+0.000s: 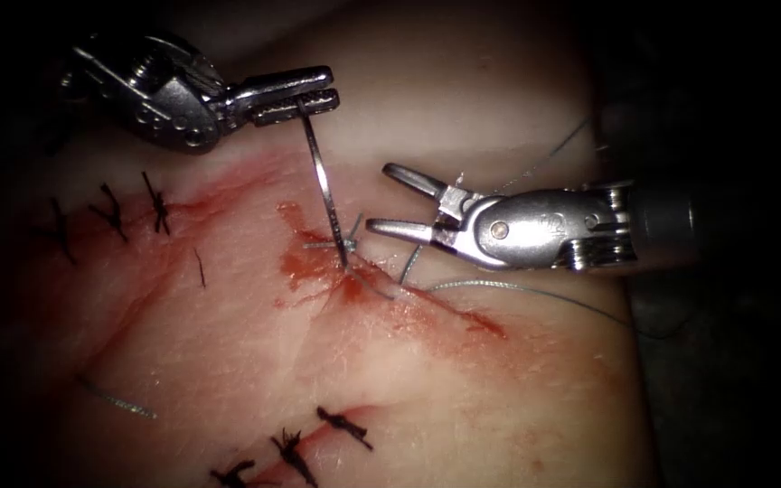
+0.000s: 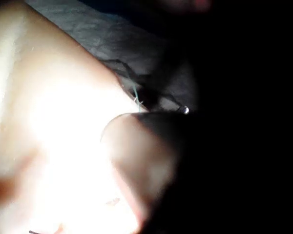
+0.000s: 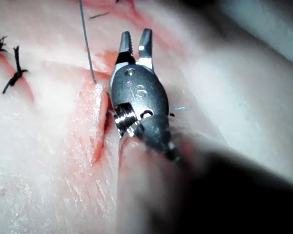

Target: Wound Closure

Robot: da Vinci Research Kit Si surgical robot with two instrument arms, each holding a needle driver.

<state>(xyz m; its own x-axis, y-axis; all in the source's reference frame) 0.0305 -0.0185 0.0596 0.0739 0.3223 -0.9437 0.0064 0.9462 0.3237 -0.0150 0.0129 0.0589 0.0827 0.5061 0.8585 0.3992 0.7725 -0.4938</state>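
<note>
Nearest the lens: right end effector [image 3: 136,43], spread wide, holding nothing, just beside the needle [image 1: 323,185]. Left end effector [image 1: 296,95] clamped on needle's upper end, thread trailing from its lower end to the cut [image 1: 409,303]. Risk: pulling could tear tissue; slack thread [image 1: 535,294] could snag.

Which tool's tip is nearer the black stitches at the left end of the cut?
Left. The left tool holds the needle above the cut; the stitches lie lower-left. The right tool sits open, right of the needle.

A number, apparently a 6, can be read on the right tool.
</note>
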